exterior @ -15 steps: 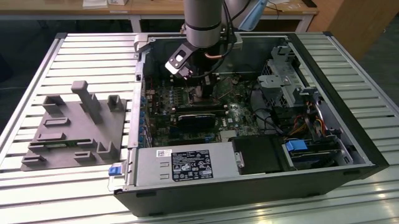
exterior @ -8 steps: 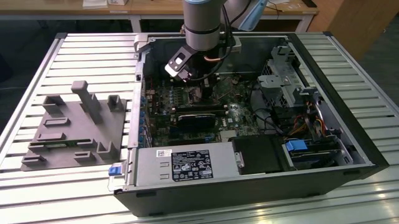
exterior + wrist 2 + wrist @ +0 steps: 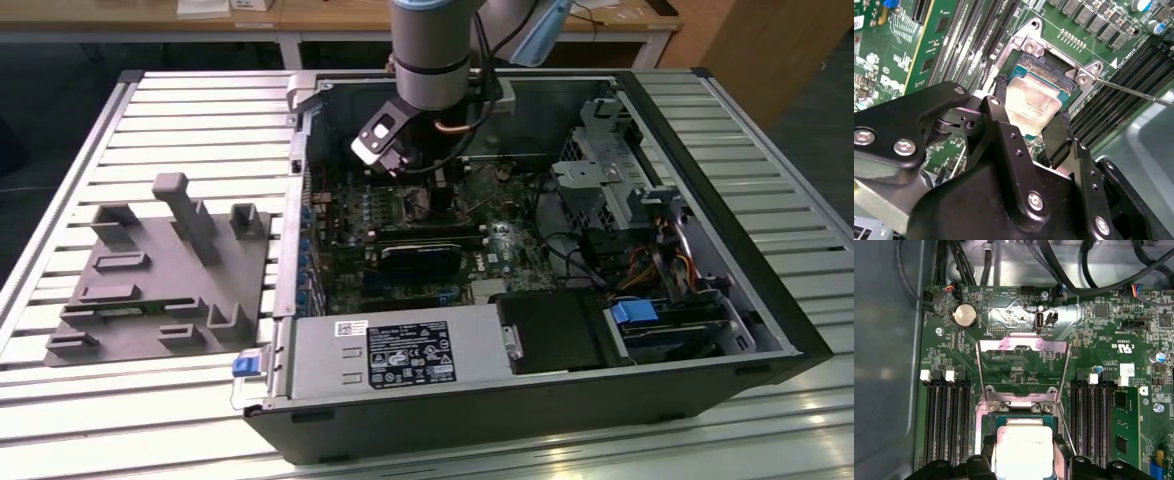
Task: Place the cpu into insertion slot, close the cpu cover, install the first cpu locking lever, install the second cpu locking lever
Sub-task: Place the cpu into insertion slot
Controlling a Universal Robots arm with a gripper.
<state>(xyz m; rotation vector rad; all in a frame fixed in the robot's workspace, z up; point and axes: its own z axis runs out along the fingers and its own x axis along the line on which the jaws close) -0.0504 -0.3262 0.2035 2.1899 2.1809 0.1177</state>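
CPU [image 3: 1031, 107] sits between the two black fingers [image 3: 999, 105] of the gripper [image 3: 1032, 100], which are pressed onto its opposite edges, pinching it directly over the insertion slot [image 3: 1046, 67]. From these views I cannot tell whether it hangs just above the socket or is already seated. As a thin plate with a smooth metal lid it should be light and stiff. It is probably slippery on top and delicate underneath, so the side edges look like the only sound place to hold it, kept level. The socket's black frame hugs the chip closely on every side, which leaves very little room for sideways error. The cpu cover [image 3: 1024, 344] is swung back and stands open beyond the socket, so the space above the chip is free. One thin locking lever [image 3: 1134, 92] is unlatched and angles outward past a corner of the socket, close beside the gripper's outer finger. Rows of memory slots [image 3: 946, 425] flank the socket on both sides, with a green expansion card [image 3: 1126, 425] further out. In the upper middle of the exterior view the arm reaches down into the open computer case [image 3: 534, 410], whose walls, drive cage [image 3: 601, 170] and cables hem in the approach. Outside it, at the exterior view's left, a grey fixture [image 3: 160, 270] lies on the slatted table [image 3: 774, 440].
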